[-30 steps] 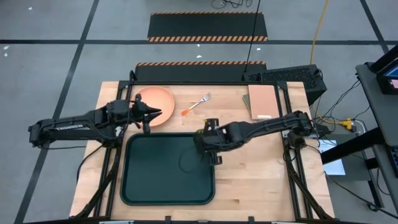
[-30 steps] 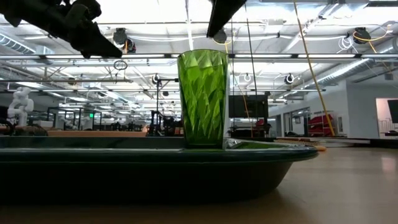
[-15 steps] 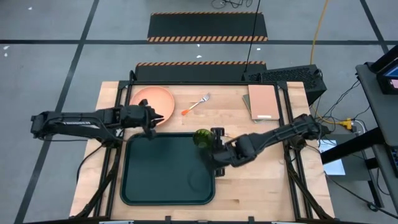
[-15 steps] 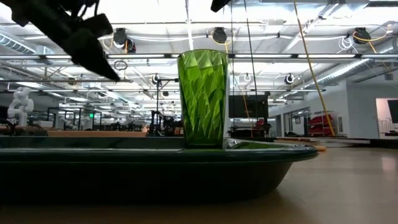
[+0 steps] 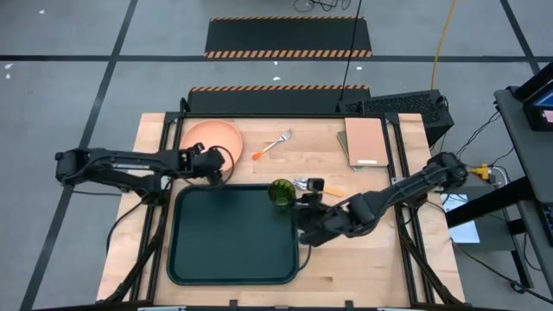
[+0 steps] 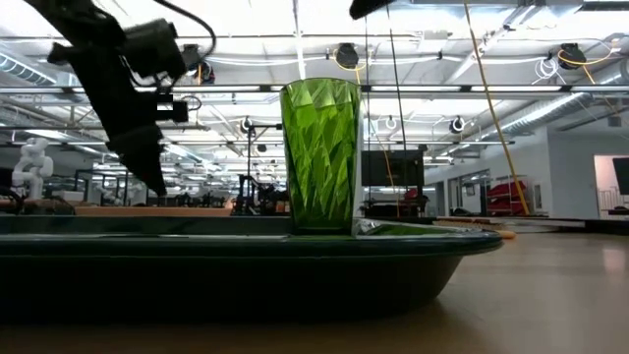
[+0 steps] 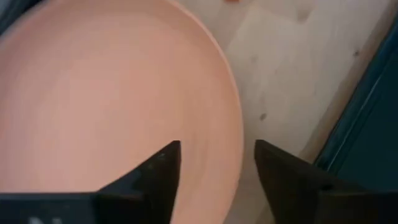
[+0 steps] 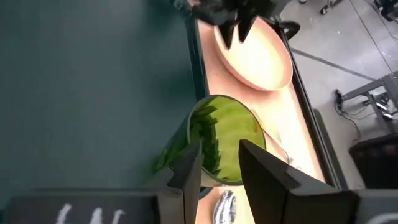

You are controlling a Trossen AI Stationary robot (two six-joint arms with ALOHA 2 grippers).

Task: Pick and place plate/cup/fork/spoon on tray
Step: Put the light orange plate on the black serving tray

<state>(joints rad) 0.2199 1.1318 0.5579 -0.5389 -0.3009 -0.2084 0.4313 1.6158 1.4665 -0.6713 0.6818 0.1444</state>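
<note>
High view: tray (image 5: 233, 259), arm-covered at right rim. Plate (image 5: 207, 136) beyond it, partly hidden by left gripper (image 5: 214, 166), fingers parted astride plate edge. Cup (image 5: 280, 192) upright in tray corner. Right gripper (image 5: 304, 226) parted, empty. Spoon (image 5: 304, 183) half-hidden.

A large robotics lab: exposed ceiling trusses (image 6: 472, 93) with lamps overhead, hazard-striped floor mats (image 5: 289, 38) at 12 o'clock, cables trailing at 3 o'clock.
</note>
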